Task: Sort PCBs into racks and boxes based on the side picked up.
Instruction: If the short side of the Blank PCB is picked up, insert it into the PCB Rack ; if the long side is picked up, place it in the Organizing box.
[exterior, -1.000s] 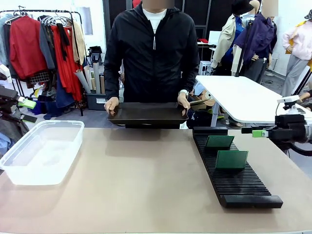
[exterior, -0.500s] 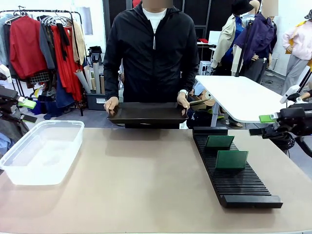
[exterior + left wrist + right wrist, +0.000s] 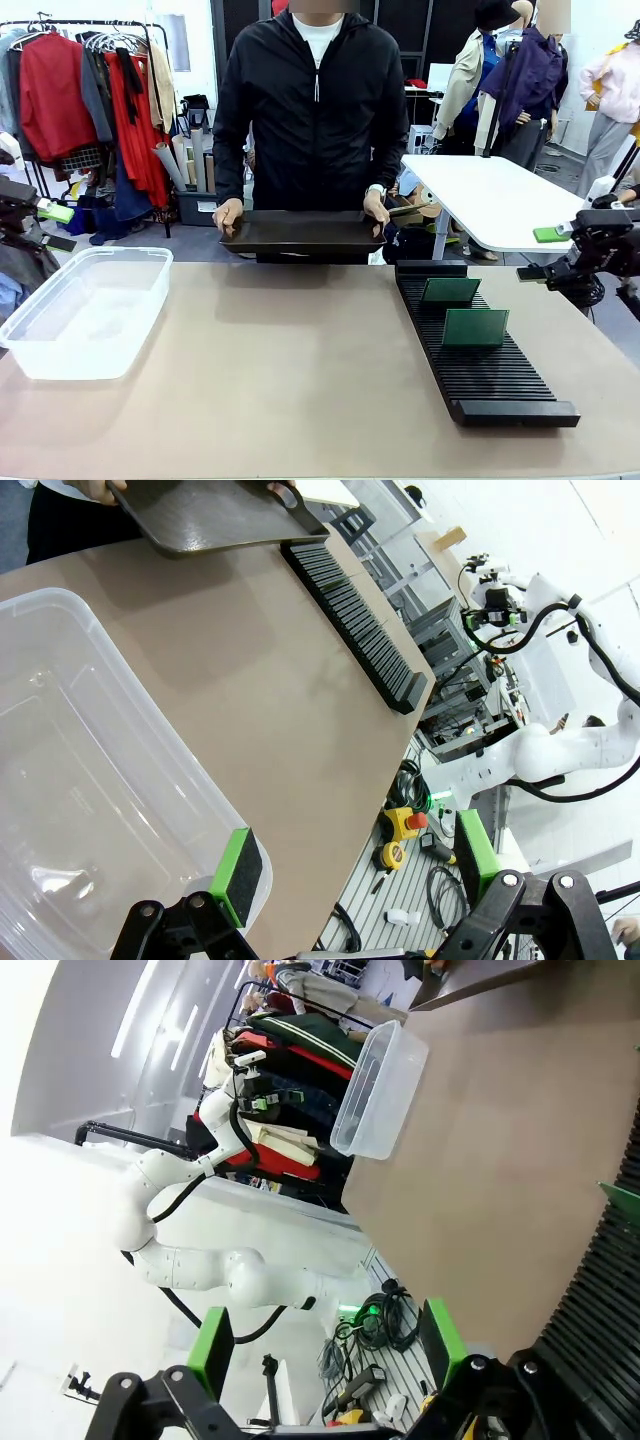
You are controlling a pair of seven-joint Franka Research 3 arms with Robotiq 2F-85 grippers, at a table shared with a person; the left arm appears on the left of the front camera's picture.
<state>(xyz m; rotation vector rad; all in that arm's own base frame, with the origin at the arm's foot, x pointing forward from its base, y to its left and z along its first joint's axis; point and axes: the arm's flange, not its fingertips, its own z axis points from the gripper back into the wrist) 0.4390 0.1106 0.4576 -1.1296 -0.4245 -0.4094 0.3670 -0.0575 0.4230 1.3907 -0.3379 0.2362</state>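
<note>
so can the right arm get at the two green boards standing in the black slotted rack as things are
Probably yes: the right end effector is open, empty and beside the long black slotted plastic rack; nothing lies between it and the two thin green rectangular circuit boards.

Front camera faces the person (image 3: pixel 315 110) across the table (image 3: pixel 300 370); 2 wrist cameras hang off opposite ends, tilted — both share the rack (image 3: pixel 355 630) and tub (image 3: pixel 378 1090).

Green PCBs (image 3: pixel 474 326), black rack (image 3: pixel 480 358), clear tub (image 3: pixel 60 345), dark-brown tray (image 3: pixel 303 233).
</note>
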